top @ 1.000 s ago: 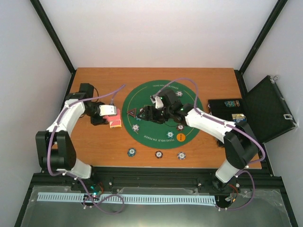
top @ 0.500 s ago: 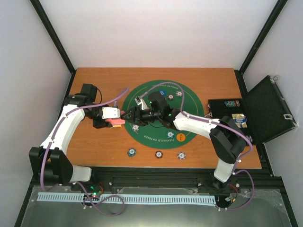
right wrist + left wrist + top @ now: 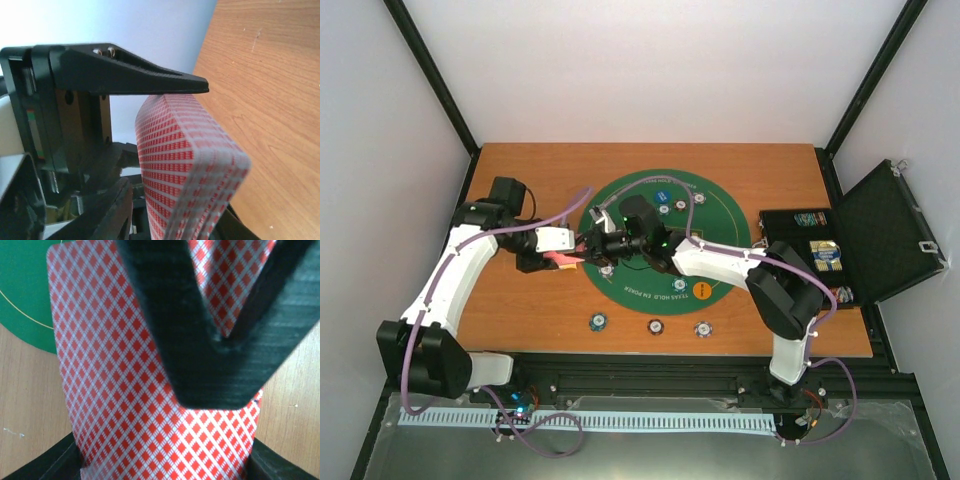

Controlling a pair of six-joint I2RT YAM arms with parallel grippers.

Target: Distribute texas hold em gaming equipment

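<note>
Tightly on the red-backed playing cards [image 3: 115, 390], left claw [image 3: 564, 254]; right claw [image 3: 592, 243] against them, its gap unclear.

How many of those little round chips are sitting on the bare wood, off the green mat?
3, in a row along the table's near edge: left chip, middle chip, right chip. Others may be hidden from view.

Place: it was a robotics lab test cell.
Enclosure: white panels [image 3: 650, 70] stood between black frame posts [image 3: 430, 75].
Machines: a left arm [image 3: 455, 270] and right arm [image 3: 720, 262] were bolted to a black extrusion rail [image 3: 650, 378] at the wooden worktop [image 3: 520, 300]'s near edge.
Wiring: purple cables [image 3: 665, 180] looped exposed; a slotted cable duct [image 3: 620, 420] ran below.
</note>
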